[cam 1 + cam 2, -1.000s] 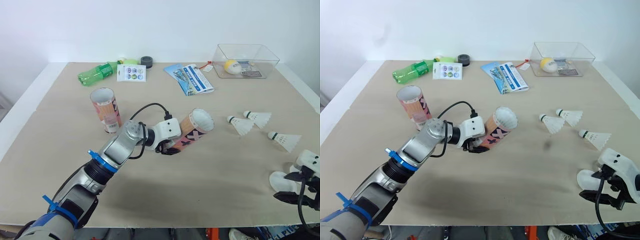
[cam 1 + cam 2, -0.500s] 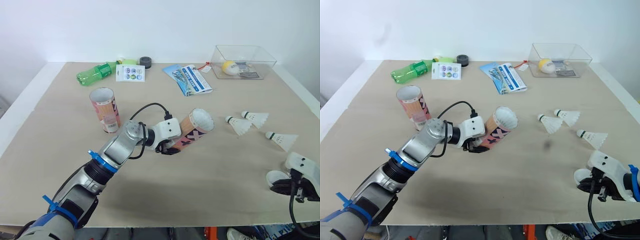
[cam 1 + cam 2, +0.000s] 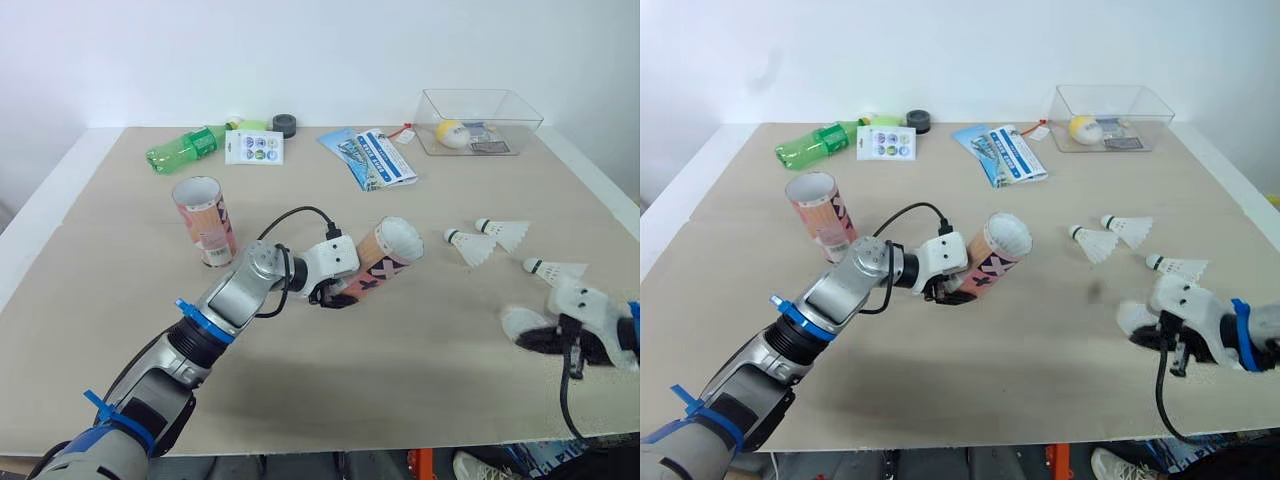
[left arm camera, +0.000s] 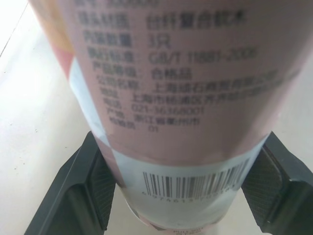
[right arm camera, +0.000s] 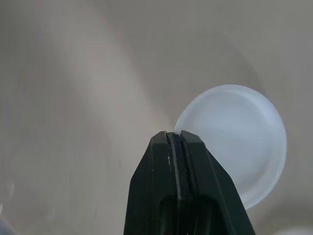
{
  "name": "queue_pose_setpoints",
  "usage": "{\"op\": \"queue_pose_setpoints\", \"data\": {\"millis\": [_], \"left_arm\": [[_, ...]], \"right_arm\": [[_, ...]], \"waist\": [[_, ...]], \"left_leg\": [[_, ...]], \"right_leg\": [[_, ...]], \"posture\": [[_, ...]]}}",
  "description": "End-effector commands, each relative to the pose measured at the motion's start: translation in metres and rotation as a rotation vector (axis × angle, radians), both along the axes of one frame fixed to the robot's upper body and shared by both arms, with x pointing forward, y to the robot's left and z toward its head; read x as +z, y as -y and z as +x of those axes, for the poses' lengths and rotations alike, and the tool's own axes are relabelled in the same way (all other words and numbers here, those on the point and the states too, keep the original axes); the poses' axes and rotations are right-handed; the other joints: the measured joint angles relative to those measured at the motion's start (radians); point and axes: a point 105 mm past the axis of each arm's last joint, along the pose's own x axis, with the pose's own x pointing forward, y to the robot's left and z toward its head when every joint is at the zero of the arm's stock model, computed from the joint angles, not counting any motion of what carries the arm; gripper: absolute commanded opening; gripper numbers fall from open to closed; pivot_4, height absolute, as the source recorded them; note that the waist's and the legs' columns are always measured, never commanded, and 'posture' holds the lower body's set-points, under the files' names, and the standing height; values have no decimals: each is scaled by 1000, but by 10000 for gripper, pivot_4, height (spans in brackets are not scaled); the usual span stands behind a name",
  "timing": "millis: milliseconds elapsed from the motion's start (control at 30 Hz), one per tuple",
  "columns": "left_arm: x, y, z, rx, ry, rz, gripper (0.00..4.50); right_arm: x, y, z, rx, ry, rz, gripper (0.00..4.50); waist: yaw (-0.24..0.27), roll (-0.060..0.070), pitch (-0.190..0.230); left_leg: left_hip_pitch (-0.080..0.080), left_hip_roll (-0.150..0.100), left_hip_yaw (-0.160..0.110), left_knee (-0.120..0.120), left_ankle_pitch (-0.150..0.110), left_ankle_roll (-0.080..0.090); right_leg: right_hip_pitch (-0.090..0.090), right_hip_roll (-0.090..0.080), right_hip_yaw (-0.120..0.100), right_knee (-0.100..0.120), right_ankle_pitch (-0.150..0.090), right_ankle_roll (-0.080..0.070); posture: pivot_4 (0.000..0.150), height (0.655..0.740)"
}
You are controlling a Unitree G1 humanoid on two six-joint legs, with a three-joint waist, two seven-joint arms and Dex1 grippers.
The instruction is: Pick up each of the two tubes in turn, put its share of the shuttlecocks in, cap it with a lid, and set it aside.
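Upright pink cardboard tube [image 3: 205, 220] standing far left. Left gripper [image 3: 325, 293] holding tilted pink cardboard tube [image 3: 385, 258] over counter [image 3: 120, 290], fingers [image 4: 88, 191] clamping its base, mouth facing right (contents unclear). Three white feathered shuttlecocks [image 3: 468, 245] lying beyond. Right gripper [image 5: 177, 142] pinching translucent round lid [image 5: 239, 142], fingers together on rim. Held tube apparently filled; next move probably bringing lid to its mouth, capping it.

Centre, the tilted tube [image 3: 385, 262] is salmon-pink with black crosses, a pale band and a black barcode. The upright tube [image 3: 205, 220], upper left, looks alike. Lid [image 5: 239, 142] translucent white; shuttlecocks [image 3: 470, 245] white; bottle [image 3: 185, 150] green; table [image 3: 400, 360] beige.
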Motion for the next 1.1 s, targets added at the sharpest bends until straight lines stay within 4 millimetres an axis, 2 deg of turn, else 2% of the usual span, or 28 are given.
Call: {"op": "queue_pose_setpoints", "data": {"millis": [33,200,267,400,533,667,867,1100], "left_arm": [[11,-2,4,-4,38,-39,29743],[5,-8,6,1,40,-27,29743],[4,-10,7,3,41,-22,29743],[3,-10,9,0,45,-21,29743],[5,-4,9,1,39,-56,29743],[2,-2,7,-11,37,-62,29743],[1,-2,6,1,38,-75,29743],[2,0,5,35,32,-136,29743]], "right_arm": [[44,-16,5,82,105,-24,607],[93,-45,7,171,207,14,607],[106,-56,8,221,252,20,607],[131,-103,18,445,410,46,607],[125,-136,21,640,360,57,607],[116,-148,26,748,302,50,607],[111,-146,44,794,265,12,607],[112,-148,49,837,246,21,607]], "waist": [[1,0,0],[3,1,0],[3,1,0],[-4,1,0],[0,1,0],[4,1,0],[4,2,1],[3,2,1]], "left_leg": [[0,0,-1,-1,0,0],[-1,-1,-1,-2,-1,0],[-1,-1,-1,-3,-1,0],[0,0,0,-5,-1,0],[1,1,-1,-5,0,0],[-2,0,-1,-4,0,0],[-4,0,-2,-5,-1,0],[-3,0,-2,-5,-1,0]], "right_leg": [[0,0,0,0,0,0],[0,0,0,0,-1,4],[-1,0,0,0,-2,4],[-2,0,0,0,-2,1],[-1,0,-1,0,-2,-2],[-2,-1,-1,0,-1,4],[-4,0,-2,0,-1,4],[-3,0,-2,0,-1,3]], "posture": [[1500,7400],[1500,7400],[1500,7400],[1500,7400],[1500,7400],[1500,7400],[1500,7400],[1500,7400]]}}
